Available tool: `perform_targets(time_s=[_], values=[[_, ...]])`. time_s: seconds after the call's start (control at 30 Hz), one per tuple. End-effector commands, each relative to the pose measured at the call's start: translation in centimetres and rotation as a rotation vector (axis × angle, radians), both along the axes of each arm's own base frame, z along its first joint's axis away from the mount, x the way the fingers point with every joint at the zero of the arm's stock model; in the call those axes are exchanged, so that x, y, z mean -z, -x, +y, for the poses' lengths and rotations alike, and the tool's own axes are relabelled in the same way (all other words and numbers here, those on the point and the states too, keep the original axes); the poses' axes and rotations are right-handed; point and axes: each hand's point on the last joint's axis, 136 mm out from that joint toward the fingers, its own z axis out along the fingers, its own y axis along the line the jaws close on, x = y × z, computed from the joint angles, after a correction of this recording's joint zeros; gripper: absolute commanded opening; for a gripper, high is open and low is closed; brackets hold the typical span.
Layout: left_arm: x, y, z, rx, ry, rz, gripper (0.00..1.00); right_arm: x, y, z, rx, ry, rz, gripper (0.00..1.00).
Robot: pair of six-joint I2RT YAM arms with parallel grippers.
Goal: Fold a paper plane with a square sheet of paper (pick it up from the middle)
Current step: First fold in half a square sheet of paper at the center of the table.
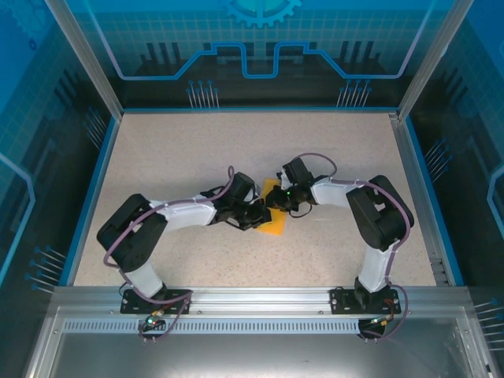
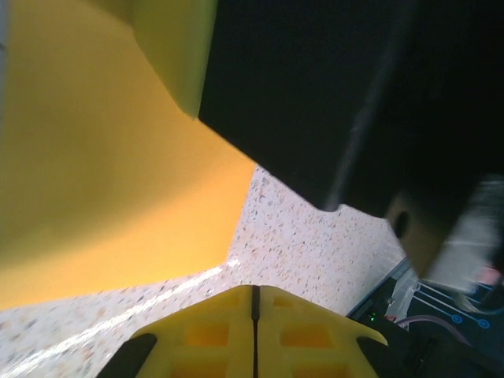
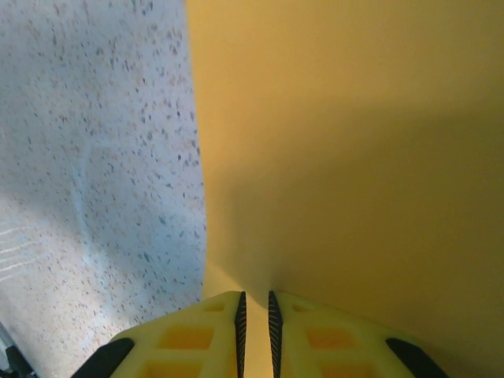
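Note:
The orange-yellow sheet of paper (image 1: 272,227) lies mid-table between both grippers, which cover much of it. My right gripper (image 1: 276,200) comes from the right and is part open at the paper's edge. In the right wrist view its tips (image 3: 254,294) stand apart over the sheet (image 3: 354,157), which rises away from the table. My left gripper (image 1: 262,214) is beside it, shut with nothing between its fingers. In the left wrist view the left gripper (image 2: 254,288) hovers over bare table, the paper (image 2: 102,157) up left. Whether the sheet has the form of a paper plane I cannot tell.
The speckled beige table (image 1: 197,150) has a blue border and metal frame posts around it. A metal rail (image 1: 252,299) at the near edge carries both arm bases. The right arm's black body (image 2: 354,94) hangs close over the left gripper.

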Motion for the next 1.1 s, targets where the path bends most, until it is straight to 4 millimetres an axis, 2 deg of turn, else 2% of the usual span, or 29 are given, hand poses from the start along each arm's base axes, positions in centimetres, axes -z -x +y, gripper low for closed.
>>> perform_targets(time_s=[0.0, 0.2, 0.4, 1.07], values=[[-1.1, -0.3, -2.5, 0.039, 0.060, -0.013, 0.05, -2.2, 0.2, -0.7, -0.004, -0.086, -0.032, 0.18], [0.9, -0.3, -2.8, 0.049, -0.003, 0.002, 0.02, -2.4, 2.7, -3.0, -0.014, -0.117, -0.018, 0.18], [2.0, -0.4, -3.3, 0.062, -0.030, 0.006, 0.01, -1.2, 3.9, -3.3, -0.034, -0.110, 0.027, 0.14], [4.9, 0.2, -2.3, 0.063, -0.117, 0.061, 0.00, 1.4, 3.9, -3.5, -0.056, -0.070, 0.075, 0.11]])
